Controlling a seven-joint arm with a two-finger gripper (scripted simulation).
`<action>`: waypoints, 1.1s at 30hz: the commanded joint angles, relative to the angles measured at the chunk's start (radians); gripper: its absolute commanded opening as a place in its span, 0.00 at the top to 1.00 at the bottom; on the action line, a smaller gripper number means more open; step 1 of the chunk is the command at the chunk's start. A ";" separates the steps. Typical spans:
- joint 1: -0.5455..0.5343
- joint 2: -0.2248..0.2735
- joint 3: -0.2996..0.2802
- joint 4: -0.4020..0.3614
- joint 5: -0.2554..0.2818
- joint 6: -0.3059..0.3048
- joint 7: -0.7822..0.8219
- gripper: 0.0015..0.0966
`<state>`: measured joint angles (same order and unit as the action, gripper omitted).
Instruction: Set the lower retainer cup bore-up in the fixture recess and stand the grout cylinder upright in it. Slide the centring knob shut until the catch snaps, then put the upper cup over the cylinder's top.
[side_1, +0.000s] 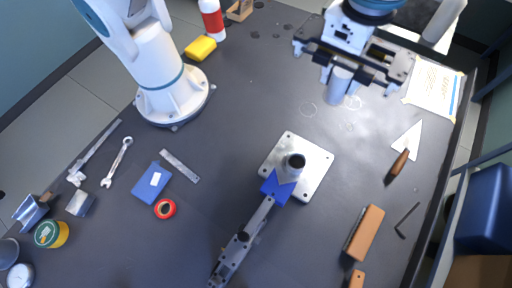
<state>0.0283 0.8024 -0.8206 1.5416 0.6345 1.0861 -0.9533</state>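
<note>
My gripper hangs over the far side of the bench and I carry the pale grey grout cylinder upright in it, well above the surface. Nearer the middle lies the square steel fixture plate, and a retainer cup sits in its recess with the dark bore facing up. The blue centring knob rests against the plate's near edge, on a grey slide bar that runs toward the front. The cylinder is beyond and to the right of the plate.
A red and white bottle and a yellow block stand at the far left, past the arm's base. A trowel, brown blocks and a hex key lie right. Wrenches, a blue card and red tape lie left.
</note>
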 commanded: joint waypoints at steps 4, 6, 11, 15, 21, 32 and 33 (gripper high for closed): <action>0.080 -0.007 -0.017 0.026 0.010 -0.009 0.052 0.98; 0.117 -0.010 -0.024 0.038 0.015 -0.013 0.076 0.98; 0.196 -0.016 -0.040 0.063 0.026 -0.022 0.127 0.98; 0.243 -0.019 -0.049 0.079 0.032 -0.028 0.157 0.98; 0.287 -0.022 -0.058 0.093 0.038 -0.033 0.186 0.98; 0.307 -0.024 -0.062 0.099 0.041 -0.035 0.199 0.98; 0.308 -0.024 -0.062 0.100 0.041 -0.035 0.199 0.98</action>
<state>0.3363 0.7796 -0.8820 1.6419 0.6751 1.0514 -0.7540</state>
